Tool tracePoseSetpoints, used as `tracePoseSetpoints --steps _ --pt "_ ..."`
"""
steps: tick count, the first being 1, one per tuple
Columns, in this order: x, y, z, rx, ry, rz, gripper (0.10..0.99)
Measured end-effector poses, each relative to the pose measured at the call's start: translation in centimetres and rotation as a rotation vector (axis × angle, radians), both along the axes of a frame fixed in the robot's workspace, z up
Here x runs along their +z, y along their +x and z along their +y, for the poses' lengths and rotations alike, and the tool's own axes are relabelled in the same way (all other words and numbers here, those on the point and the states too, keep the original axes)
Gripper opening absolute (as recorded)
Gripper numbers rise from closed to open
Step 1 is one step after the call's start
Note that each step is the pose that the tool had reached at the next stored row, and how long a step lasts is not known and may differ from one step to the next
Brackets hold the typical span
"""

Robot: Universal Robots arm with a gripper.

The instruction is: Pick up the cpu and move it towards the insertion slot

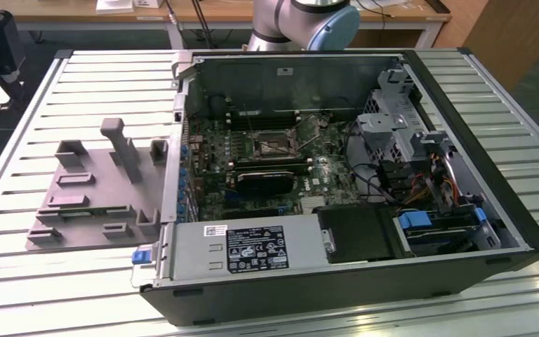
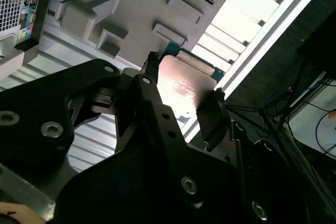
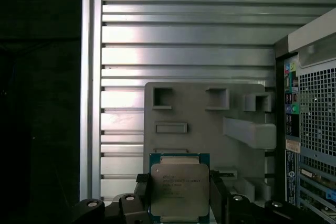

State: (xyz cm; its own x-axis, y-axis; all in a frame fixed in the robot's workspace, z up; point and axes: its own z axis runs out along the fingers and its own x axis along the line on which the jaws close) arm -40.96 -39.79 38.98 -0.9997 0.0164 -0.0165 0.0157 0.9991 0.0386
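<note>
The cpu, a small square chip with a silver top and a thin green rim, sits between my gripper's black fingers. The gripper is shut on it, one finger on each opposite edge. It hangs well above the grey fixture plate, over the plate's edge. The second wrist view has the same cpu clamped in the gripper. The insertion slot, a dark square socket with a silvery bracket, lies on the motherboard inside the open computer case.
The open computer case lies on the slatted aluminium table, with the power supply and drive cage inside. The grey fixture plate with raised blocks lies on the exterior view's left. The case's rear panel stands beside the plate.
</note>
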Motion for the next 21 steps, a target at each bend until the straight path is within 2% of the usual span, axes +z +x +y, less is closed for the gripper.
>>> tracePoseSetpoints --steps 8,11,16,21 --pt "0.02 0.01 0.00 0.000 0.000 0.0002 0.537" --pt "0.02 0.29 0.00 0.000 0.000 0.0002 0.537" --pt "0.02 1.50 0.00 0.000 0.000 0.0007 0.537" --pt "0.03 3.26 0.00 0.000 0.000 0.0021 0.537"
